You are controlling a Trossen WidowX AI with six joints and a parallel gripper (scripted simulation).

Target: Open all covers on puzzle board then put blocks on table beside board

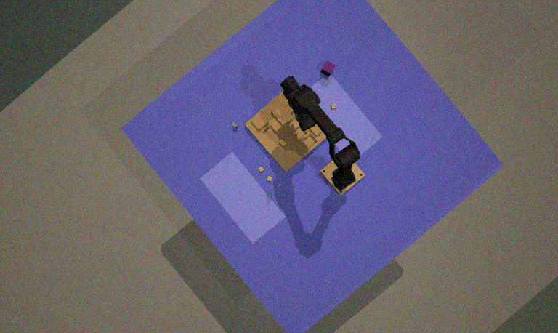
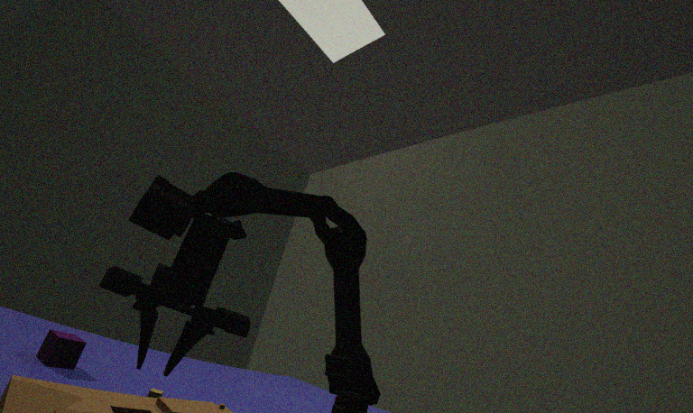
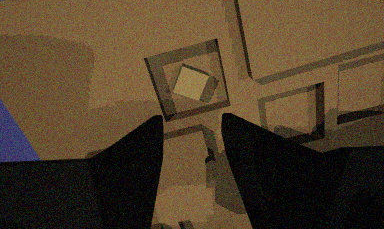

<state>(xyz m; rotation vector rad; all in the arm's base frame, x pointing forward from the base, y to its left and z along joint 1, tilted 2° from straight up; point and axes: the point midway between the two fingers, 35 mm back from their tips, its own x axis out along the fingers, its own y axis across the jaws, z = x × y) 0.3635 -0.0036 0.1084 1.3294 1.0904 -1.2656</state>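
The wooden puzzle board (image 1: pixel 286 163) (image 2: pixel 43 392) lies under my gripper (image 2: pixel 152 371) (image 3: pixel 194 116), which is partly open and empty above it. In the wrist view a pale block (image 3: pixel 191 82) sits in an open square well just beyond the fingertips, turned askew to the well walls. A second square well (image 3: pixel 292 115) to its right is open and shows no block. A flat raised panel (image 3: pixel 310 34) lies at the upper right. Three pale blocks (image 1: pixel 333 106) (image 1: pixel 261 169) (image 1: pixel 269 178) rest on the table clear of the board. The arm and its shadow hide part of the board.
A purple cube (image 1: pixel 328 67) (image 2: pixel 60 350) stands beyond the board. A small grey piece (image 1: pixel 235 125) lies off the board's left corner, and a small teal piece (image 1: pixel 269 195) lies near the edge of the lower pale rectangle (image 1: pixel 243 198). Another pale rectangle (image 1: pixel 357 128) lies beside the arm.
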